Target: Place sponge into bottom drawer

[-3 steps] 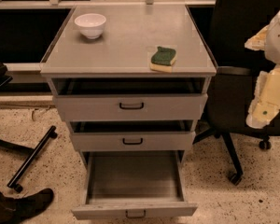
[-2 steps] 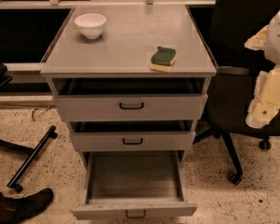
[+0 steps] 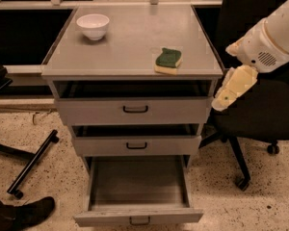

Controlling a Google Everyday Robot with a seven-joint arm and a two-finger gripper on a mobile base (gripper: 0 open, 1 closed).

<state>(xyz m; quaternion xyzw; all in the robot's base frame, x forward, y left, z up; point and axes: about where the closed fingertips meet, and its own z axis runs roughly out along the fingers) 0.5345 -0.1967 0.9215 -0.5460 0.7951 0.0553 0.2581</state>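
Gripper (image 3: 222,99) hanging off the right side of the cabinet, higher than its top and in front of the black office chair (image 3: 260,114), pointing down and to the left; nothing seen in it, and wide open. Sponge (image 3: 168,60) lying green side up on the cabinet top (image 3: 125,47), near the front right edge, well apart from the gripper and not yet touched. Bottom drawer (image 3: 111,219) pulled well out, nothing visible inside, ready to receive.

Likely troubles from here:
- Coming in low from the side risks clipping the cabinet top's right rim; probably needs keeping above the surface at first.
- Lying so near the front edge, easily nudged off by a glancing descent, then dropping to the floor or into the gap above an upper drawer.
- Soft foam, likely to squash and slip if pinched at one corner only.
- With top and middle drawer (image 3: 135,147) seemingly pulled out a little, a risk of catching the arm on the way down, or of letting go too far back and missing the target.

Count: one sponge, one white bowl (image 3: 93,26) at the far left of the top, three drawers, three black loop handles, one gripper, two chairs
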